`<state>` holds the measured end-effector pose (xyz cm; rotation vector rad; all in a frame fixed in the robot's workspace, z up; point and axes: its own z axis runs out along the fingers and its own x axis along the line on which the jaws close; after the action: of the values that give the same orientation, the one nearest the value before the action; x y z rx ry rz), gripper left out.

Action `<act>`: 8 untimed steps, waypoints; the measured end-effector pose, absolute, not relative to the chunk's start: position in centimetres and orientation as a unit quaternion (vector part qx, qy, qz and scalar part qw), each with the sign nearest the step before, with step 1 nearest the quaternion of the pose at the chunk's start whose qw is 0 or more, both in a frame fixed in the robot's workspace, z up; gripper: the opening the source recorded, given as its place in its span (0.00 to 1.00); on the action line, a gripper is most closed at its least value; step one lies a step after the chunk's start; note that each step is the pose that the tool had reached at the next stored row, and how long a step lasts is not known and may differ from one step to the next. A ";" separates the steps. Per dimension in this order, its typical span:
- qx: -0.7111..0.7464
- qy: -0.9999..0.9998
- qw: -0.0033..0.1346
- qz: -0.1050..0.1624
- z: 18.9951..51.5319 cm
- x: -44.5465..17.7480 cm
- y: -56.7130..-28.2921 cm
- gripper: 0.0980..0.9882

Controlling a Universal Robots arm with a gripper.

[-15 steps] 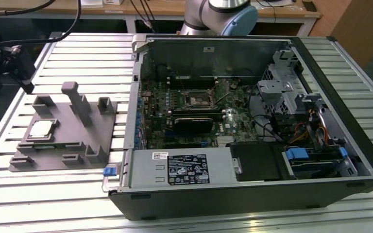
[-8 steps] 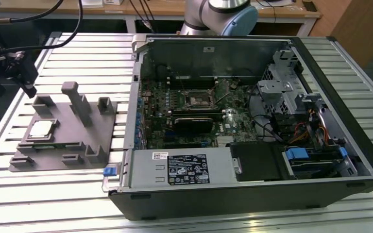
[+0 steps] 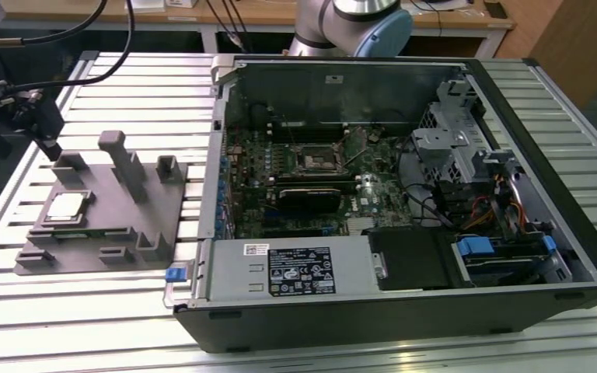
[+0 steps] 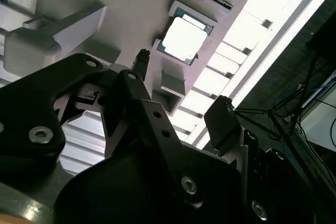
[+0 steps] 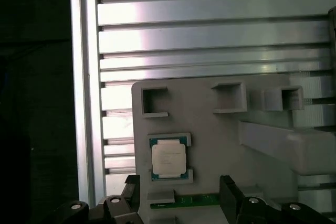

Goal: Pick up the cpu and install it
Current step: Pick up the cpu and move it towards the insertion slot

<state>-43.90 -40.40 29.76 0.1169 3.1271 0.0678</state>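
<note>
A ribbed aluminium surface (image 3: 91, 311) carries a grey tray (image 3: 122, 233) with raised blocks and pockets. An open computer case (image 3: 403, 311) stands just beside the tray, on the exterior view's right. The cpu (image 3: 68, 206) lies flat in a shallow square pocket of the tray, shiny metal top upward, with a low lip of the tray along two opposite sides.

The hand (image 5: 178, 187) hangs above the tray close to the cpu and touches nothing. Its two black fingers (image 4: 223, 121) are spread apart and empty.

The cpu looks thin, light and stiff, and its smooth metal lid is likely slippery. Its underside is probably delicate, so it should not be squeezed hard or dragged across the tray. The best hold seems to be across the two edges that the tray's lips leave bare, keeping the cpu level. The socket (image 3: 314, 159) inside the case sits well apart from the tray.
</note>
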 end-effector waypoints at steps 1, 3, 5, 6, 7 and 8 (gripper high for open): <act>0.037 0.999 0.006 0.022 29.7 -43.9 -40.4 0.68; 0.037 0.999 0.006 0.022 29.6 -43.9 -40.4 0.68; 0.037 0.999 0.006 0.022 29.4 -43.9 -40.4 0.68; 0.037 0.999 0.006 0.022 29.3 -43.9 -40.4 0.68; 0.037 0.999 0.006 0.022 29.3 -43.9 -40.4 0.68; 0.037 0.999 0.006 0.022 29.2 -43.9 -40.4 0.68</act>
<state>-43.90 -40.40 29.17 0.1169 3.1273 0.0678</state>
